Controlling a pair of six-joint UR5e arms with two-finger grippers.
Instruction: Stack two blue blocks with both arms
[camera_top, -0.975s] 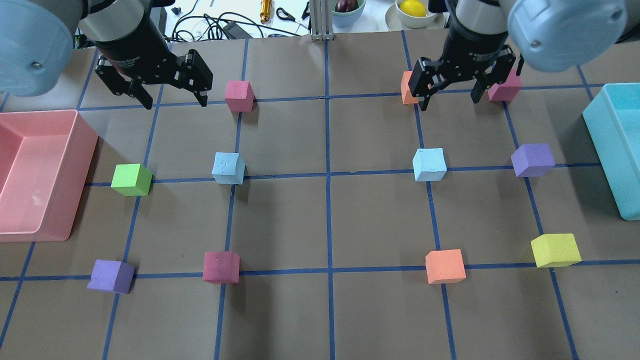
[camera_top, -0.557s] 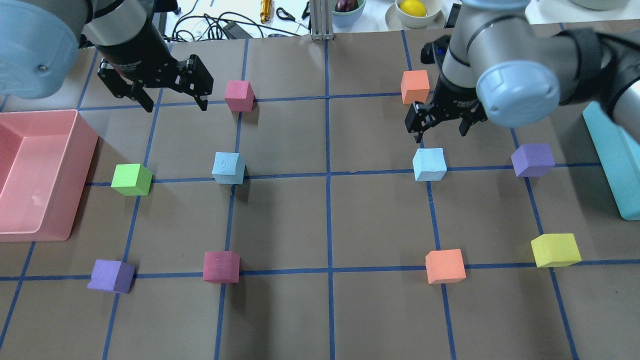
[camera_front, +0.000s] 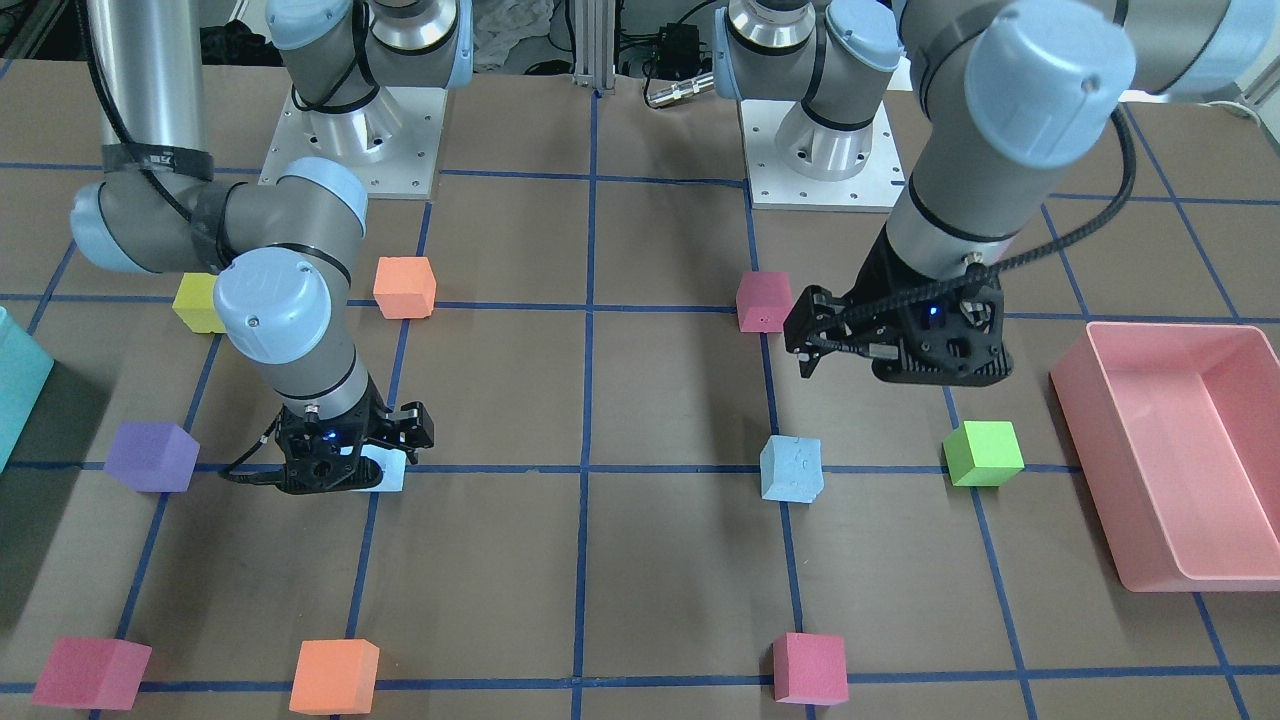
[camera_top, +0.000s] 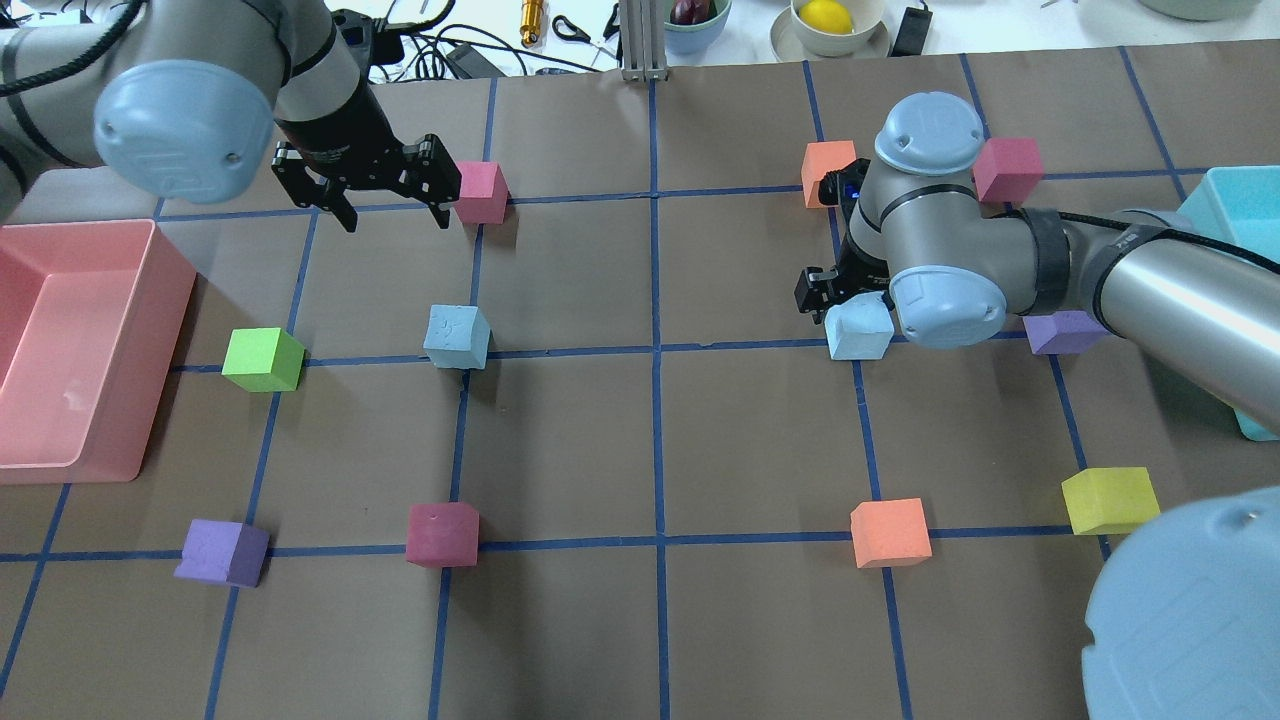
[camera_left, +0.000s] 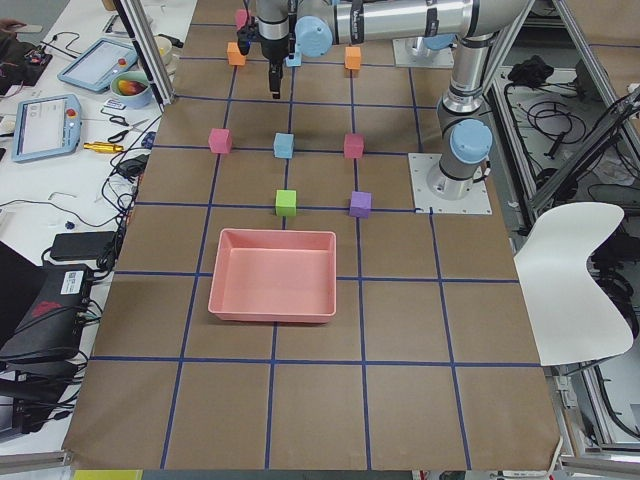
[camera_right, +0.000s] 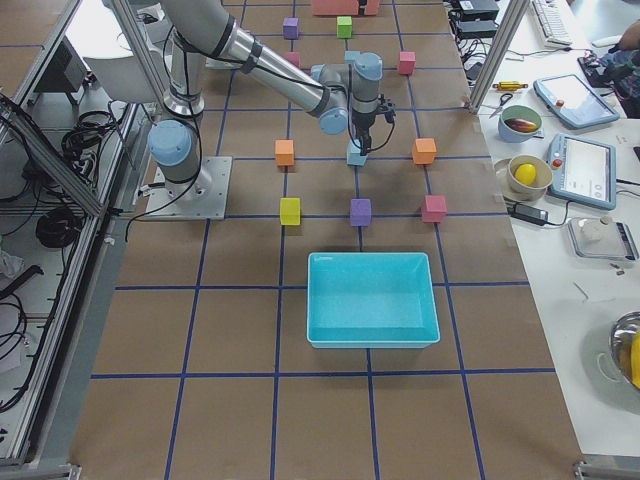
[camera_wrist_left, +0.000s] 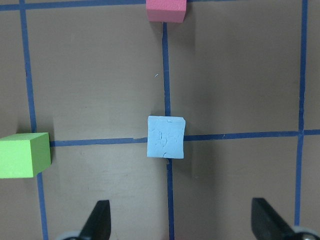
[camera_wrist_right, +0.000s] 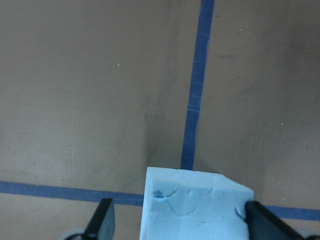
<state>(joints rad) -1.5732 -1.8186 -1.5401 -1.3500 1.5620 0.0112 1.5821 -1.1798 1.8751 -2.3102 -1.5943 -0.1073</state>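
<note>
One blue block (camera_top: 457, 336) lies left of centre on a grid crossing; it shows in the left wrist view (camera_wrist_left: 166, 136) ahead of the fingers. My left gripper (camera_top: 396, 220) is open and empty, held above the table beyond that block and beside a pink cube (camera_top: 478, 190). The other blue block (camera_top: 858, 335) lies right of centre. My right gripper (camera_front: 365, 452) is low over it and open. In the right wrist view the block (camera_wrist_right: 195, 206) sits between the two fingertips (camera_wrist_right: 102, 217), with a gap on its left side.
A pink bin (camera_top: 165, 330) stands at the left edge and a teal bin (camera_top: 1215, 205) at the right. Green (camera_top: 262, 358), orange (camera_top: 828, 168), magenta (camera_top: 1008, 168), purple (camera_top: 1062, 330), yellow (camera_top: 1110, 498) and other cubes lie on the grid crossings.
My right arm moved almost straight down, so its gripper came from high above the right blue block to low over it. My left gripper shifted right, towards the pink cube.
</note>
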